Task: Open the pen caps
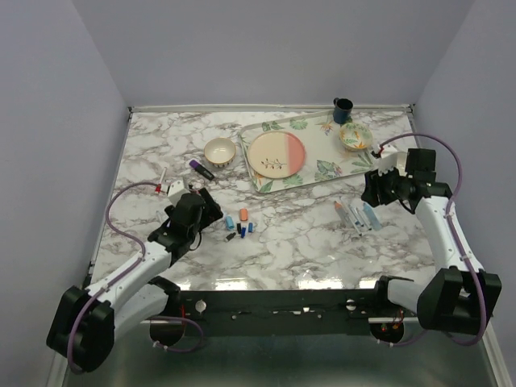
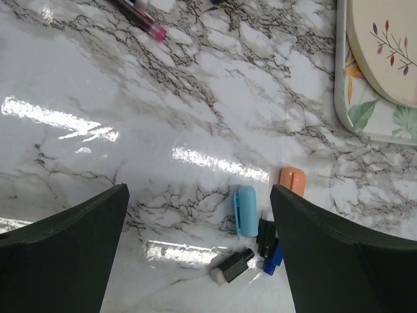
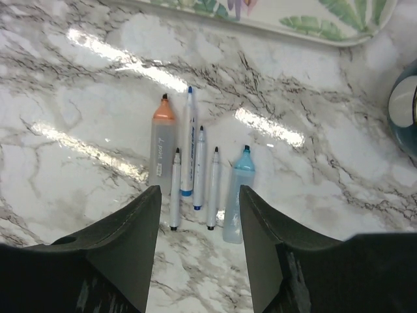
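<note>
Several loose pen caps lie in a cluster mid-table: a light blue cap (image 1: pixel 230 221) (image 2: pixel 245 210), an orange cap (image 1: pixel 243 214) (image 2: pixel 292 180), two black caps (image 2: pixel 233 265) (image 2: pixel 265 236) and two blue caps (image 2: pixel 272 259). My left gripper (image 1: pixel 205 211) (image 2: pixel 199 261) is open and empty, just left of the cluster. Several uncapped pens (image 1: pixel 357 214) lie side by side at the right, among them an orange marker (image 3: pixel 162 140), a blue-tipped pen (image 3: pixel 187 143) and a light blue marker (image 3: pixel 237 195). My right gripper (image 1: pixel 372 193) (image 3: pixel 195 248) is open and empty above them.
A dark pen with a purple-pink end (image 1: pixel 201 168) (image 2: pixel 144 21) lies near a small bowl (image 1: pixel 218 151). A thin white pen with a red end (image 1: pixel 162 179) lies by the left arm. A floral tray (image 1: pixel 266 129) holds a plate (image 1: pixel 276 155) and a bowl (image 1: pixel 355 135). A dark mug (image 1: pixel 343 109) stands behind it.
</note>
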You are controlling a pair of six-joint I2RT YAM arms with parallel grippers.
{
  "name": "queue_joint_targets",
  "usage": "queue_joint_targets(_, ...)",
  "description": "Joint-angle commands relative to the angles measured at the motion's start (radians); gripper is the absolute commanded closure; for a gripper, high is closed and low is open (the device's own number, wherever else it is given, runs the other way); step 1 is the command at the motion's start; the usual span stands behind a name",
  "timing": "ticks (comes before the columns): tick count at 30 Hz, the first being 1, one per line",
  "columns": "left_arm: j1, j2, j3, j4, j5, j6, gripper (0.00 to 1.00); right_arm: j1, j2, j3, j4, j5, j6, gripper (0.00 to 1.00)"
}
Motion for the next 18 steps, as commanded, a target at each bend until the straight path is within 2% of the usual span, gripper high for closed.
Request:
queue_joint_targets(1, 0.048, 0.191, 0.147, -0.053, -0.026, -0.01, 0.01, -0.007, -0.062, -0.014, -0.004, -0.089, -0.027, 0.41)
queue_joint_targets(3, 0.056, 0.28, 0.269, -0.105, -0.033, -0.009, 0.01, -0.007, -0.07, -0.011, -0.011, -0.099, -0.032, 0.41)
queue_joint_targets(7, 0.065, 0.548, 0.522, -0.341, -0.117, -0.016, 0.02, -0.008, -0.091, -0.012, -0.016, -0.132, -0.037, 0.41)
queue_joint_targets(8, 0.065, 0.585, 0.608, -0.366, -0.143, -0.018, 0.07, -0.007, -0.095, -0.012, -0.016, -0.138, -0.037, 0.41)
queue_joint_targets(10, 0.068, 0.659, 0.67, -0.395, -0.165, -0.016, 0.15, -0.007, -0.104, -0.014, -0.016, -0.148, -0.038, 0.41)
queue_joint_targets(11, 0.069, 0.676, 0.71, -0.397, -0.183, -0.021, 0.22, -0.007, -0.104, -0.015, -0.017, -0.15, -0.04, 0.41)
queue_joint_targets(12, 0.075, 0.69, 0.725, -0.395, -0.188, -0.026, 0.25, -0.008, -0.105, -0.017, -0.019, -0.152, -0.04, 0.41)
queue_joint_targets(15, 0.108, 0.744, 0.783, -0.404, -0.181, -0.043, 0.45, -0.007, -0.108, -0.014, -0.022, -0.156, -0.041, 0.41)
queue_joint_targets(18, 0.14, 0.781, 0.805, -0.402, -0.158, -0.065, 0.5, -0.007, -0.112, -0.014, -0.022, -0.161, -0.043, 0.41)
